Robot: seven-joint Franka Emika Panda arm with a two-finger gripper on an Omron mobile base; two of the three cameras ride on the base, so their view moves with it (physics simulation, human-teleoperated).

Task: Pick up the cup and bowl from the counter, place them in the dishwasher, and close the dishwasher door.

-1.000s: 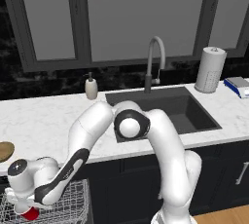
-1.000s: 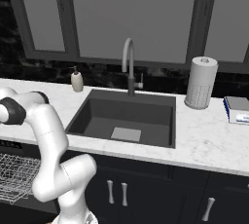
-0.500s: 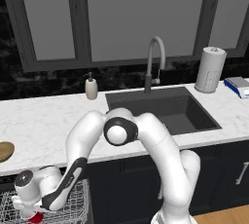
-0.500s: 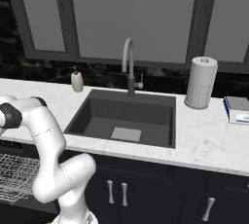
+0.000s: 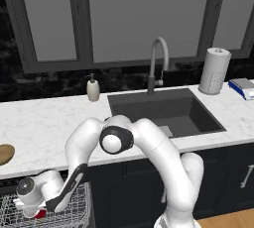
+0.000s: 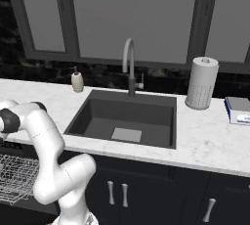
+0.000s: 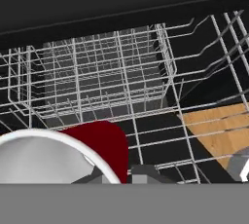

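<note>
I'm lowering the cup, clamped in my hand, into the dishwasher rack; next, release it upright.

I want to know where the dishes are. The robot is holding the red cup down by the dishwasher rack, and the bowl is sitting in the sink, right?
Not quite. The bowl is on the counter, far left of the sink, as the left base view shows. The rest holds: the gripper has the red cup down by the dishwasher rack.
</note>
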